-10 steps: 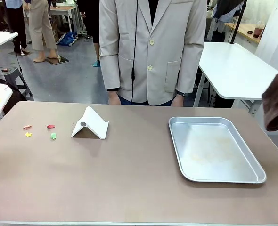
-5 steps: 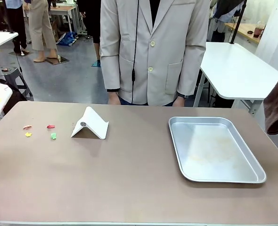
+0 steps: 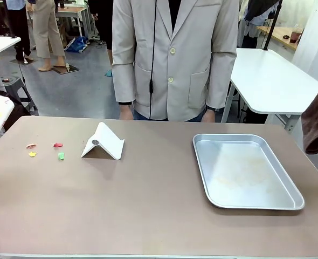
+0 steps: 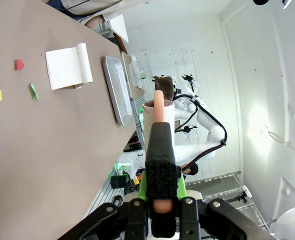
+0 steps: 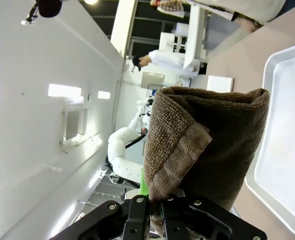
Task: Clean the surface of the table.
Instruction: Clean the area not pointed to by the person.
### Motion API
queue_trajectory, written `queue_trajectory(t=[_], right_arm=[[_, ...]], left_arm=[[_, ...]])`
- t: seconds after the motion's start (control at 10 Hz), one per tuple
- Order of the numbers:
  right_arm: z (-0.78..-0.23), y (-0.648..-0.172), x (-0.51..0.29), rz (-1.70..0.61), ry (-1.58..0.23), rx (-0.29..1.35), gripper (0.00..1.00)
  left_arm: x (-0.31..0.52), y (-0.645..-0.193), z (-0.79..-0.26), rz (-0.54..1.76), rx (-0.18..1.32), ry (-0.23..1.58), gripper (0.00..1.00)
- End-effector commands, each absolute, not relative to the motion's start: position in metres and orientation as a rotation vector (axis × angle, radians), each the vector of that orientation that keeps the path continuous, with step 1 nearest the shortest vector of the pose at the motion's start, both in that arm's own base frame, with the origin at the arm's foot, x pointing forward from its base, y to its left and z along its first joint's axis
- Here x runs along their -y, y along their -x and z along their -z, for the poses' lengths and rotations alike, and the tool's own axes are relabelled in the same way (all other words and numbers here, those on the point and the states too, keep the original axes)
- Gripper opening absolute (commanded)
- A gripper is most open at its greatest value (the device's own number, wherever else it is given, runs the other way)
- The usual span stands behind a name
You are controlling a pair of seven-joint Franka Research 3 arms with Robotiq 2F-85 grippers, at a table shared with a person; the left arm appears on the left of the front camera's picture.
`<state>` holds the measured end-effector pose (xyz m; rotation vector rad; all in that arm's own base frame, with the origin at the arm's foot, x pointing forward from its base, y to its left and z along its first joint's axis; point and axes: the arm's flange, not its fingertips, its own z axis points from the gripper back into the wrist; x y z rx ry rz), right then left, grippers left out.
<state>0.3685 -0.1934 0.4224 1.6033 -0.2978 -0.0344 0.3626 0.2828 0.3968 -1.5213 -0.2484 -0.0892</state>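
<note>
Grips a folded brown towel (image 5: 202,145) in the right hand (image 5: 155,200), pinched tight on its lower fold, and hangs it just off the right edge of the worktop (image 3: 148,199), above the surface and touching nothing. Has let it sink a little since a second ago, then kept it level through the last half second; reads as settling into a ready pose, not as the start of a wipe. Clamps the pinkish handle (image 4: 159,97) of a white roller (image 4: 148,112) in the left hand (image 4: 160,135), pressed together around it, and holds that off the left edge, likewise clear of the top. Faces the tan worktop stretched across the near view, from left edge to right edge, and finds the same layout on it as a second ago. Counts four small scraps (image 3: 57,144) near the far left corner, red, pinkish, yellow and green, well apart from both tools. Notes a white folded stand (image 3: 103,143) just beside them toward the middle, and a bare metal tray (image 3: 245,172) near the right edge. Shares the far edge with a person (image 3: 170,59) in a pale jacket, shifted only slightly over that second. Judging by this, not yet begun on the cleaning proper: no contact with the surface, scraps untouched. Probably calls next for lowering one tool onto the top, keeping clear of the stand.
</note>
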Motion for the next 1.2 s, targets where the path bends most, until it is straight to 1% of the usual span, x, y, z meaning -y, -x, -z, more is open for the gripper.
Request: queue_trajectory(t=[0.0,1.1], right_arm=[[-0.4267,-0.3664,0.1934,0.025,-1.607,0.303,0.00],[-0.4267,-0.3664,0.1934,0.025,-1.607,0.303,0.00]], left_arm=[[-0.2907,-0.3552,-0.4037,0.103,0.248,1.535,0.00],[-0.2907,-0.3552,-0.4037,0.103,0.248,1.535,0.00]])
